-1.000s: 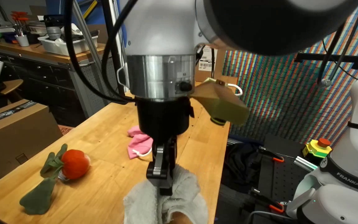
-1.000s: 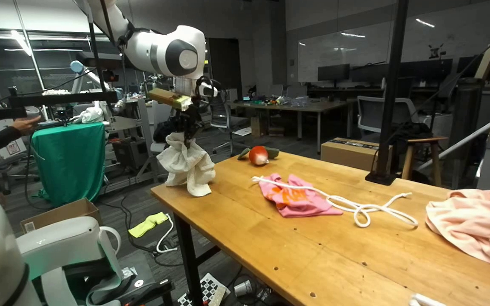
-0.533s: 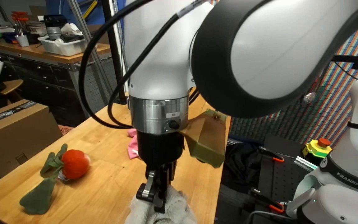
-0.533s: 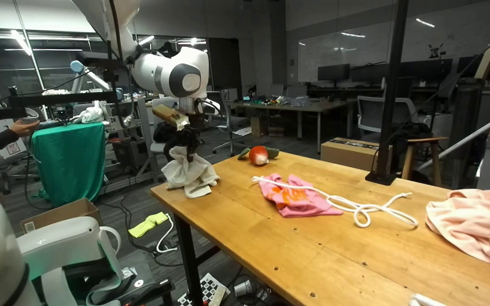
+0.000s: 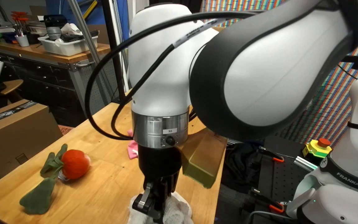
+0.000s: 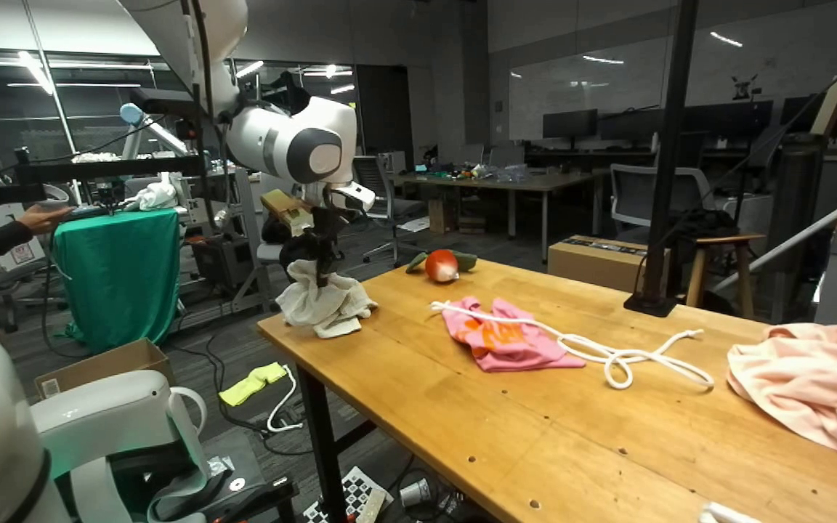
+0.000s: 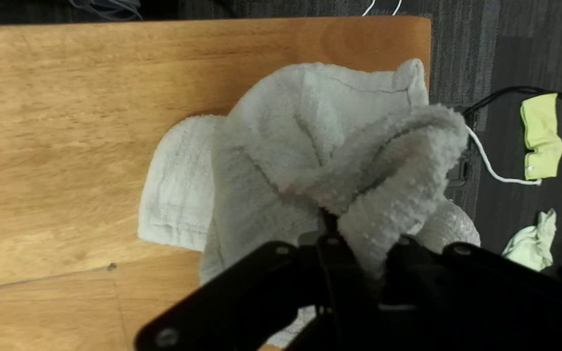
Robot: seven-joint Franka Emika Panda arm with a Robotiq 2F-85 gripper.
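Note:
A white terry towel lies bunched at the corner of the wooden table, part of it raised in folds. My gripper is shut on a fold of it; the pinched cloth shows between the black fingers in the wrist view. In an exterior view the gripper points down into the heap, and the towel rests crumpled on the tabletop close to the edge. Seen in an exterior view, the towel is cut off by the lower border, with the fingertips partly hidden in it.
A red plush tomato with green leaves lies on the table. Farther along are a pink cloth, a white rope and a peach cloth. Beyond the table edge, a yellow cloth lies on the floor.
The arm has come down and the gripper has tilted slightly. The towel, which hung taller from the gripper before, has sunk and spread lower on the table, still held.

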